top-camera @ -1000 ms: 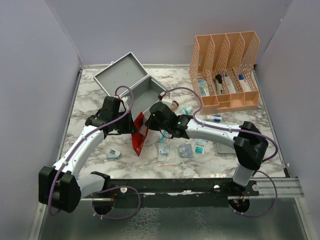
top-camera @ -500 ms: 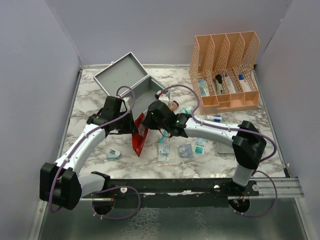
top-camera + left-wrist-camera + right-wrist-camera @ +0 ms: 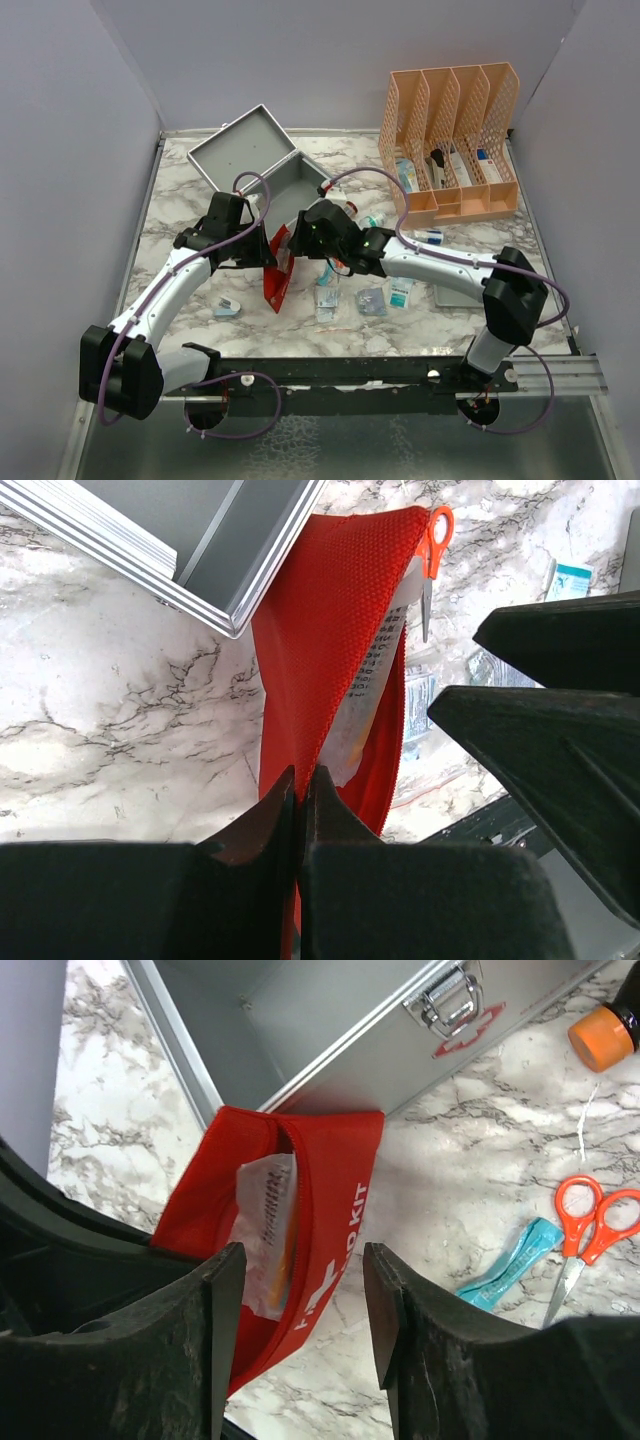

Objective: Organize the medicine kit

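Observation:
The medicine kit (image 3: 285,185), a grey metal box, stands open at the back left with its lid (image 3: 238,148) laid back; its front latch (image 3: 449,999) faces the right wrist camera. A red first-aid pouch (image 3: 277,278) hangs in front of the kit. My left gripper (image 3: 303,776) is shut on the edge of the pouch (image 3: 320,650) and holds its mouth open. My right gripper (image 3: 305,1260) stands open at the pouch (image 3: 335,1185), with the pouch's edge between its fingers. A white packet (image 3: 262,1228) sits inside the pouch mouth.
Orange-handled scissors (image 3: 590,1222), a teal sachet (image 3: 510,1265) and an orange-capped bottle (image 3: 603,1038) lie right of the pouch. Loose packets (image 3: 385,297) lie in front of the right arm. An orange mesh organizer (image 3: 455,140) stands at the back right.
My right gripper has gone from shut to open over the pouch mouth, and its elbow has swung to the right. The left gripper has kept its hold on the pouch.

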You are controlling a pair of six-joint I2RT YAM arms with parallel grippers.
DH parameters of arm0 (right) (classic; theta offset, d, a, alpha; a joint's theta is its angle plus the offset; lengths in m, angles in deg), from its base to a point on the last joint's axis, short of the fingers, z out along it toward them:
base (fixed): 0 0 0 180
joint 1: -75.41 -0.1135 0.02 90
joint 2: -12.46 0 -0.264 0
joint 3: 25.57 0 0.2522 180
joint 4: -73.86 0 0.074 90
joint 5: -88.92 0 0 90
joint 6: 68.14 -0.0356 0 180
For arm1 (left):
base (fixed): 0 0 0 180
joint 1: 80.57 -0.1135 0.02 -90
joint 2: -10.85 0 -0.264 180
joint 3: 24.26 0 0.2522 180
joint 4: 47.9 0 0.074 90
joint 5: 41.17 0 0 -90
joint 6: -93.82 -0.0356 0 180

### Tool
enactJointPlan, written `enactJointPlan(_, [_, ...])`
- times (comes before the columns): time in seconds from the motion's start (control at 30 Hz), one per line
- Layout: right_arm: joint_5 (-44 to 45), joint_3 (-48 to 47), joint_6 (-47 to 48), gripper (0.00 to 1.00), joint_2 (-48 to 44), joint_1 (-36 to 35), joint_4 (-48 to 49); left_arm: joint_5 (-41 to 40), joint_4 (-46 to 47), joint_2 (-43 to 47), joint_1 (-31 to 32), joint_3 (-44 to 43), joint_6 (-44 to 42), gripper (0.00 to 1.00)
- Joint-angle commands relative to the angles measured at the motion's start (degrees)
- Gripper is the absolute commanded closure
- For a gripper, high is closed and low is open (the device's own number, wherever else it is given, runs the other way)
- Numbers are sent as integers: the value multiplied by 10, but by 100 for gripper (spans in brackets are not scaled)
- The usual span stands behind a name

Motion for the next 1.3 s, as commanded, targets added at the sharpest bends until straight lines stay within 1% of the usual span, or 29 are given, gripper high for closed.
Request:
enactJointPlan(0.0, [-14,12,2,51,14,10,15,-2,11,6,4,-4,-4,100])
enactJointPlan(0.1, [-42,20,26,55,25,18,57,0,13,6,5,-2,-4,100])
enactJointPlan(0.2, [-72,28,54,57,29,21,104,1,14,5,5,-2,-4,100])
enactJointPlan(0.27, [-74,25,56,57,33,22,108,2,14,6,6,-2,-5,100])
enactJointPlan(0.63, [-25,-18,45,58,93,24,46,5,18,8,8,1,-3,100])
enactJointPlan(0.77, [-21,-12,49,57,96,23,55,5,19,8,8,2,-2,100])
enactJointPlan(0.93, [11,-35,36,58,101,23,11,5,22,6,9,4,-1,100])
enactJointPlan(1.0, [10,-38,36,59,97,24,3,4,23,5,9,3,-2,100])
enactJointPlan(1.17, [-62,-17,52,51,59,24,54,5,25,2,9,3,-3,100])
enactJointPlan(1.27, [-73,0,40,48,35,24,70,5,25,0,9,4,-3,100])
